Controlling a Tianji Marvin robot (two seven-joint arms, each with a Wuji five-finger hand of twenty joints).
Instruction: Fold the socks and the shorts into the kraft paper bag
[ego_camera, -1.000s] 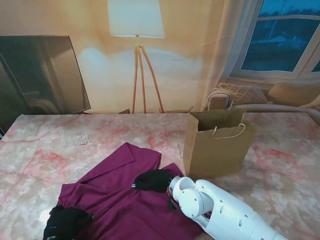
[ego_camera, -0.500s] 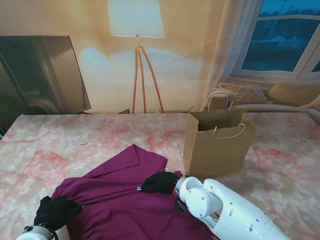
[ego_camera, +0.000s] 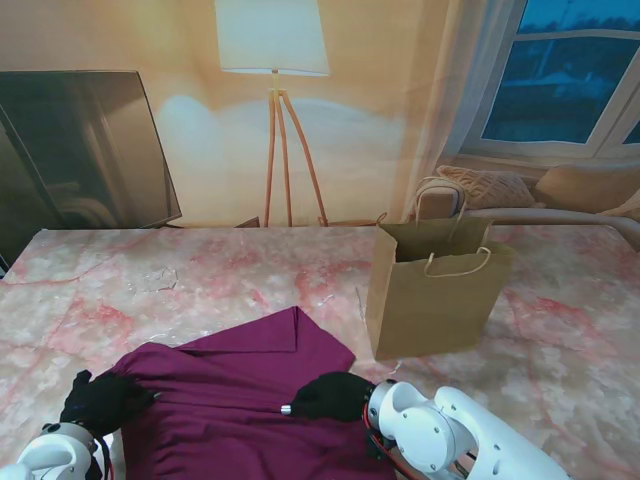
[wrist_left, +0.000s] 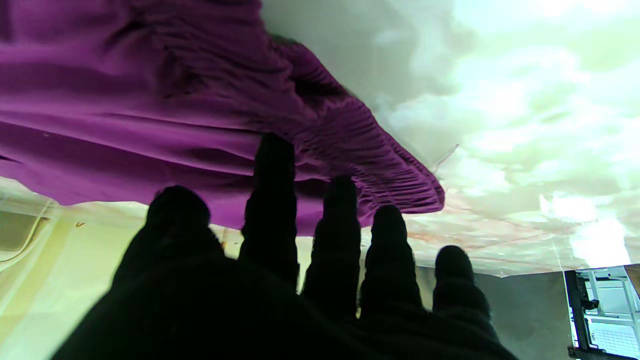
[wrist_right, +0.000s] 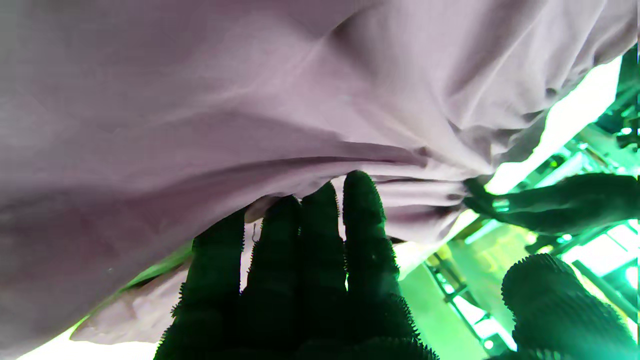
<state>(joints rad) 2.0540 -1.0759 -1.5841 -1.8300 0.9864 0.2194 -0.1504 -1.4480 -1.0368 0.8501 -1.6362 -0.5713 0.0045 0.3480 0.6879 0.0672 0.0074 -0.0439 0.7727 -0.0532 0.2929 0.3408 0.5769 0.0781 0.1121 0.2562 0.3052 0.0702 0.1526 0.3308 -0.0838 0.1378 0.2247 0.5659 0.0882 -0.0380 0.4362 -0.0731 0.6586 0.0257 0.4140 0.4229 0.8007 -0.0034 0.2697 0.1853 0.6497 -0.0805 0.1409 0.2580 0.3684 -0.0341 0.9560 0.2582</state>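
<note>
Stand view: kraft paper bag upright, contents hidden.

The shorts run off the stand view's near edge, their nearest part hidden. The right hand covers some cloth; whether it grips cannot be told. The kraft paper bag hides its inside.

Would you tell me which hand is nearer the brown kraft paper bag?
Right. The right hand rests on the purple shorts just left of the brown kraft paper bag, nearer me; the left hand is far left.
</note>
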